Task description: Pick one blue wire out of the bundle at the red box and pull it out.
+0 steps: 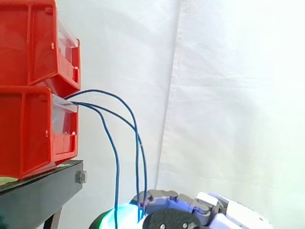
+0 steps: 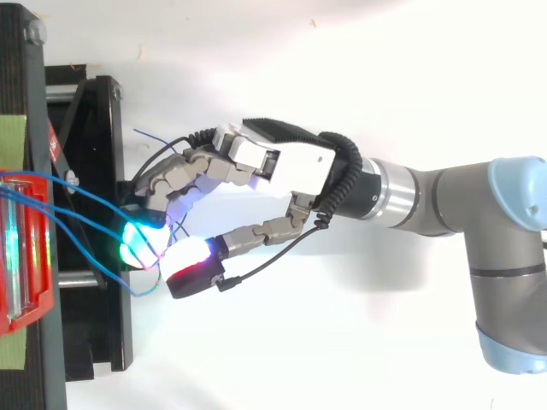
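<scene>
Three blue wires [image 1: 136,129] arc out of the lower red box [image 1: 28,133] and hang down to my hand [image 1: 181,214] at the bottom of the side view. From above, the hand [image 2: 282,166] reaches in from the right. Its fingers are curled, with glowing cyan and green fingertips [image 2: 137,235] close against the thumb's white and red pad [image 2: 192,254]. The blue wires [image 2: 85,201] run from the red box [image 2: 21,299] to that pinch, and one wire seems held between the pads. Loose wire ends stick out above and below the fingers.
A second red bin [image 1: 33,43] sits stacked on the lower one, both on the black stand [image 1: 43,191]. The stand's frame [image 2: 94,171] lies right under the fingertips. The grey arm [image 2: 444,196] crosses the right half of the top view. A white curtain hangs behind.
</scene>
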Robot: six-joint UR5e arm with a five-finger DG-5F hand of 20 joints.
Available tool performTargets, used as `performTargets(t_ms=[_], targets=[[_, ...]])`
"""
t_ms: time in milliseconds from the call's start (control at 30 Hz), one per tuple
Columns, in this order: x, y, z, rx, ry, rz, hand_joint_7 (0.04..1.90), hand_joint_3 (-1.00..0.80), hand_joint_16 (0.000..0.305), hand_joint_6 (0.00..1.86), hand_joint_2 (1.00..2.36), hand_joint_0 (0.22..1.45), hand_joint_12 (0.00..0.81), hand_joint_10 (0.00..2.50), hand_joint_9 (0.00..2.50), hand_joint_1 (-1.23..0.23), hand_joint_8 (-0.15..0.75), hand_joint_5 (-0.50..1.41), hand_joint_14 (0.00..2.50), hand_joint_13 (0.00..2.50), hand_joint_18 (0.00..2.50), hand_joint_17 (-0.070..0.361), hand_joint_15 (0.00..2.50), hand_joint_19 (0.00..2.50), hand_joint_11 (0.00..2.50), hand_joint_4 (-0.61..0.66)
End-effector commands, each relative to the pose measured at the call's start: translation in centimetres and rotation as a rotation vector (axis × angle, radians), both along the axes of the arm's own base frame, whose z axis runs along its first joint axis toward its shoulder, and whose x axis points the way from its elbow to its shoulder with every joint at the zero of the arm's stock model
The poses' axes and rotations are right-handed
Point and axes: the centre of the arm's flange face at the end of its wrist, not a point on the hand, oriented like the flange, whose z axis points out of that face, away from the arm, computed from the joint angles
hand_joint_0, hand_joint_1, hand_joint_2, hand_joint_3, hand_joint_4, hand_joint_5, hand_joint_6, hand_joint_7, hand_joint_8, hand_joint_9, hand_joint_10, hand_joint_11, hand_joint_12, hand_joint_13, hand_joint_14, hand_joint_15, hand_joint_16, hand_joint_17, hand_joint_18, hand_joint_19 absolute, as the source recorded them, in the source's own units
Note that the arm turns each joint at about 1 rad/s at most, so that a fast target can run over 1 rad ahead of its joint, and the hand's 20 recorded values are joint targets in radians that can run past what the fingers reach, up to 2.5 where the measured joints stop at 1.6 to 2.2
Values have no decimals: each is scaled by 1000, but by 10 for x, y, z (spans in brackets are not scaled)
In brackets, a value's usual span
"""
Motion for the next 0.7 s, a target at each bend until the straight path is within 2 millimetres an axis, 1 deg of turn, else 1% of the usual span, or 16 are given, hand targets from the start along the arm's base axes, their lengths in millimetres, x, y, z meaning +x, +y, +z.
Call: performTargets(t_ms=[0, 67, 133, 200, 267, 300, 433, 533, 667], targets=[[-14, -3, 12, 3, 24, -1, 814, 6, 67, 958, 1004, 618, 465, 9, 1072, -719, 355, -180, 17, 915, 706, 150, 549, 369, 787, -7], [-29, -6, 23, 0, 64, -4, 819, 8, 67, 958, 1004, 618, 464, 8, 1074, -720, 356, -180, 18, 915, 709, 151, 551, 368, 787, -3], [-39, -7, 29, -5, 106, -3, 819, 8, 67, 958, 1003, 619, 467, 10, 1076, -722, 359, -179, 16, 917, 710, 151, 550, 367, 784, -3], [-45, -8, 35, -7, 135, -3, 815, 8, 67, 958, 1003, 619, 467, 8, 1082, -722, 359, -178, 17, 918, 713, 152, 556, 366, 781, -2], [-47, -9, 44, 1, 142, -1, 819, 12, 67, 958, 1003, 618, 469, 8, 1084, -721, 358, -179, 16, 919, 713, 151, 549, 371, 783, -1], [-51, -12, 53, 9, 194, 3, 813, 11, 67, 958, 1003, 619, 469, 6, 1089, -721, 359, -178, 16, 920, 713, 152, 549, 366, 788, -3], [-57, -15, 65, 6, 283, 3, 812, 7, 67, 958, 1002, 619, 469, 9, 1088, -723, 361, -178, 16, 922, 714, 152, 553, 366, 783, 0], [-59, -15, 70, 5, 309, 9, 809, 3, 67, 957, 1003, 621, 473, 9, 1088, -724, 362, -178, 16, 922, 714, 151, 547, 369, 789, 7], [-66, -16, 83, 10, 384, 13, 825, -21, 64, 956, 1009, 626, 460, 10, 1061, -748, 354, -184, 18, 909, 702, 145, 550, 361, 792, 8]])
